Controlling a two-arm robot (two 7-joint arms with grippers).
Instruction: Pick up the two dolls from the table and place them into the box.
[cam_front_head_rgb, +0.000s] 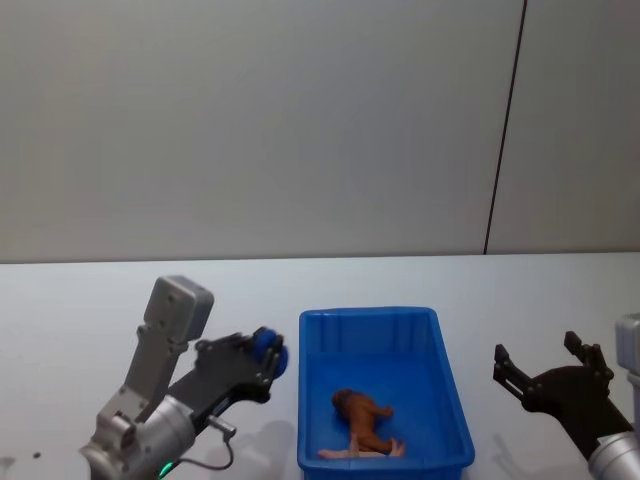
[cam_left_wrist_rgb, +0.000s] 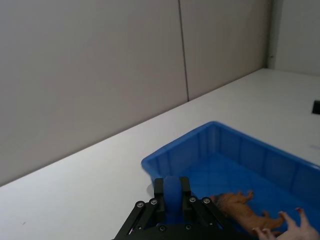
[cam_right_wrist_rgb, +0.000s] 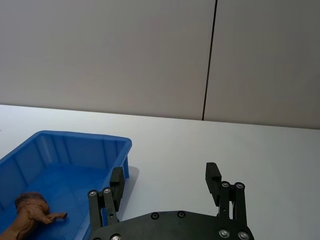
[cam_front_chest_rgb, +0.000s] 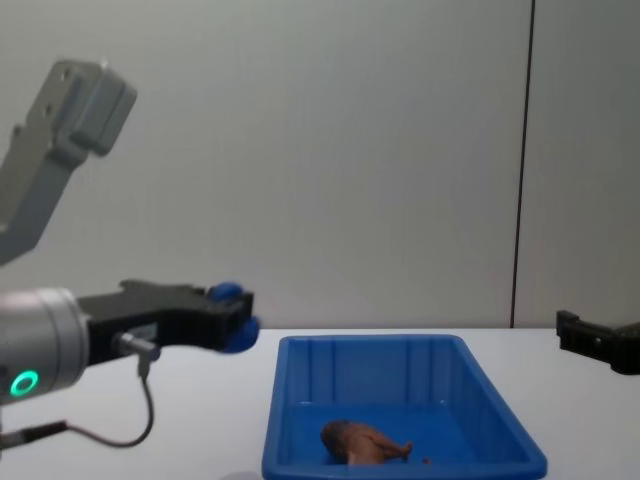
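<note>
The blue box (cam_front_head_rgb: 451, 400) stands on the white table in front of me. A brown four-legged doll (cam_front_head_rgb: 362, 413) lies inside it, also seen from the chest (cam_front_chest_rgb: 365, 442) and both wrists (cam_left_wrist_rgb: 240, 205) (cam_right_wrist_rgb: 31, 216). My left gripper (cam_front_head_rgb: 268, 356) hovers just left of the box, raised above the table and shut on a blue round-headed doll (cam_front_chest_rgb: 232, 320). That blue doll (cam_left_wrist_rgb: 172, 197) shows between the fingers in the left wrist view. My right gripper (cam_front_head_rgb: 545, 363) hangs open to the right of the box (cam_right_wrist_rgb: 75, 145), holding nothing.
A pale pink limbed toy (cam_front_head_rgb: 362, 450) lies in the box by the brown doll, near the front wall. A cable (cam_front_chest_rgb: 120, 430) loops under the left arm. The white table (cam_front_head_rgb: 80, 320) stretches bare left and right of the box, a grey wall behind.
</note>
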